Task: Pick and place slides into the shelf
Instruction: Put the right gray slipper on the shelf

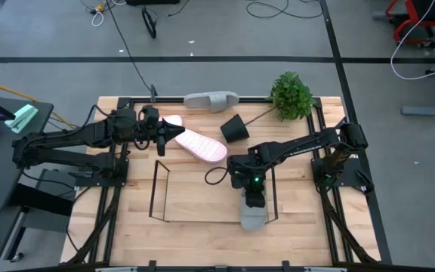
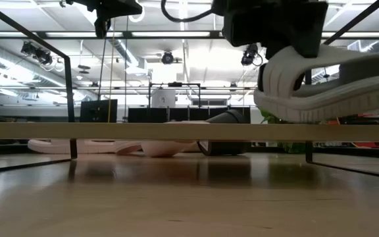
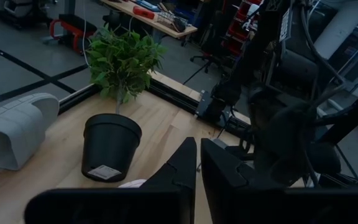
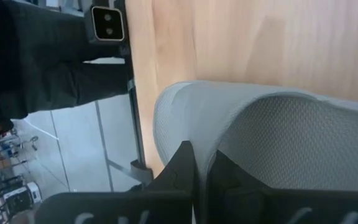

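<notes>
My right gripper is shut on a grey slide inside the right end of the black wire shelf. The low view shows that slide in the air above the wood. My left gripper hovers shut and empty over two pale pink slides, which lie flat on the table behind the shelf. The second grey slide lies at the far edge; the left wrist view catches it. My right gripper pinches the grey slide's wide strap at its edge between the two fingers, coming from above and pointing down. The slide hangs below the fingers, lifted clear of the table, sole down and slightly tilted.
A small black pot lies tipped on its side between the pink slides and my right arm, its green plant spread toward the far right corner. Bare wood fills the shelf's left part. Black rails run along the table's left and right sides.
</notes>
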You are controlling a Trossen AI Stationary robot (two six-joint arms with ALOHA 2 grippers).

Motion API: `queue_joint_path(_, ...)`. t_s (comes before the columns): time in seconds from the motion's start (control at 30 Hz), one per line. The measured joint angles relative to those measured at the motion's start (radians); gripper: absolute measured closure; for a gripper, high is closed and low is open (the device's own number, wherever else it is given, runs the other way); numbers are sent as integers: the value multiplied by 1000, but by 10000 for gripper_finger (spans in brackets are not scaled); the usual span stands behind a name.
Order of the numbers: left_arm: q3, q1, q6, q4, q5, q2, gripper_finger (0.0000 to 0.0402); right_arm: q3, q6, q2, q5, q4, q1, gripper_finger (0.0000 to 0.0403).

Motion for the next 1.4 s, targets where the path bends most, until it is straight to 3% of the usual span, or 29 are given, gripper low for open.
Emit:
queue_joint_path(0.43,0,0,0,0,0,0,382,-27,-11,-1,34,21,0,392)
queue_joint_path(1.4,0,0,0,0,0,0,372,-28,44,-1,100,21,7,294)
